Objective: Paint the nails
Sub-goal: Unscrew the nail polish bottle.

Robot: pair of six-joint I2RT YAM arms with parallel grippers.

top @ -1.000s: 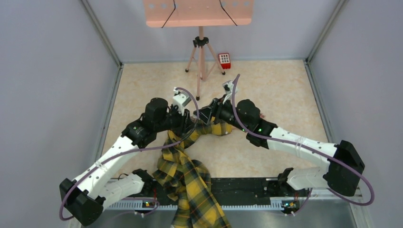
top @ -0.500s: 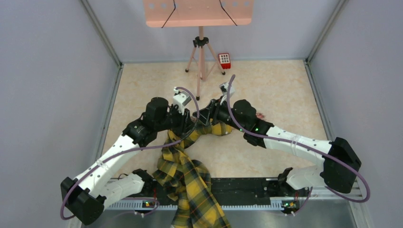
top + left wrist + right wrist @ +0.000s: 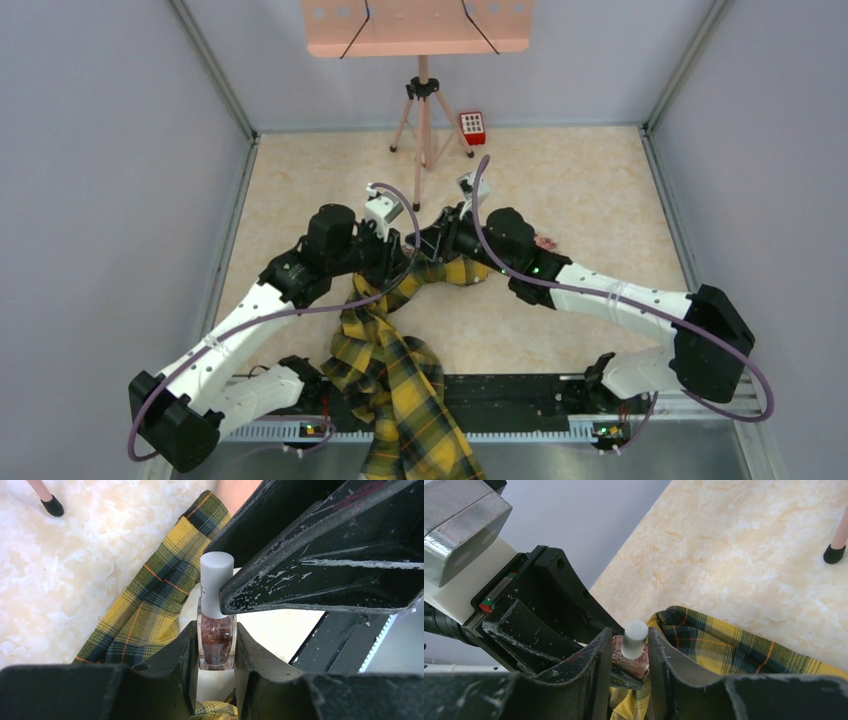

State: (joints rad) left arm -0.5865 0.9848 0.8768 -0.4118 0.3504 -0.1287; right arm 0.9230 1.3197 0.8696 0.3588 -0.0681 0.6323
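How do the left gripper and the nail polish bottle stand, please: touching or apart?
Touching. In the left wrist view the left gripper clamps the nail polish bottle, fingers flat against both glass sides, no gap.

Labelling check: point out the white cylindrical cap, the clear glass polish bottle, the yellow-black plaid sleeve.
White cylindrical cap [image 3: 216, 582]: left wrist view, its side.
Clear glass polish bottle [image 3: 216, 645]: left wrist view, front face.
Yellow-black plaid sleeve [image 3: 150, 605]: left wrist view, flat middle stretch.

The right arm [image 3: 600, 292] has swung in toward the left, baring a bit of the pink mannequin hand [image 3: 546, 241] behind it. The right gripper [image 3: 629, 647] has drawn its fingers closer around the white cap [image 3: 634, 637] of the nail polish bottle [image 3: 216, 642].
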